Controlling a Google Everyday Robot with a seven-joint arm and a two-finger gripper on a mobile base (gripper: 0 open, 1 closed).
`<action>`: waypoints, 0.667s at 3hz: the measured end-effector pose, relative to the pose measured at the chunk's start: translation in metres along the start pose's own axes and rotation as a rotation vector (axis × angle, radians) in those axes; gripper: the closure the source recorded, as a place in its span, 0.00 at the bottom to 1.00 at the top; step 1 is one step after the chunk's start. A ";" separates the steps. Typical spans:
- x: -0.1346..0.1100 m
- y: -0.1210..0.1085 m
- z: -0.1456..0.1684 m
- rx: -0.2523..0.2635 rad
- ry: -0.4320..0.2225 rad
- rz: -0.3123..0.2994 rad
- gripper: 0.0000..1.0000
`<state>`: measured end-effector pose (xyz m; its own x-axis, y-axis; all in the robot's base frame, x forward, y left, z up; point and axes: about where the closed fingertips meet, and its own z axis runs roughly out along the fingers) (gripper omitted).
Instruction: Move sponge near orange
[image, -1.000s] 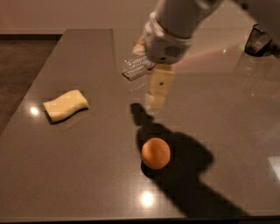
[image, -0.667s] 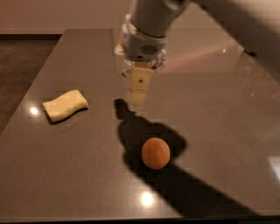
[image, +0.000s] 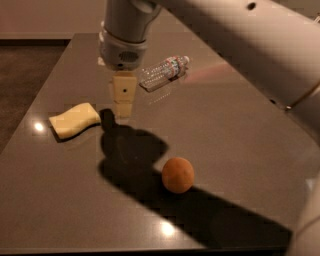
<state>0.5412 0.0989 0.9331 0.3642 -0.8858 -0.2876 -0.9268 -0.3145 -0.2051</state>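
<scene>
While our gripper (image: 124, 111) hangs tip-down over the dark surface (image: 240, 140), just beside the sponge (image: 75, 120) but not touching it, we cannot tell from this angle whether it is spread or closed. The pale yellow sponge lies flat toward the surface's left edge, well apart from the orange (image: 178, 175), which sits nearer the front at the rim of a broad shadow (image: 130, 150). Behind the gripper, a clear plastic water bottle (image: 164, 72) lies on its side.

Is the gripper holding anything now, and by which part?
Nothing is held. The gripper hangs beside the sponge, which lies on the table, apart from it.
</scene>
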 end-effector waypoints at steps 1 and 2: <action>-0.027 -0.012 0.026 -0.027 0.014 -0.050 0.00; -0.045 -0.018 0.046 -0.047 0.032 -0.087 0.00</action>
<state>0.5463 0.1601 0.9064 0.4415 -0.8646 -0.2400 -0.8952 -0.4062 -0.1834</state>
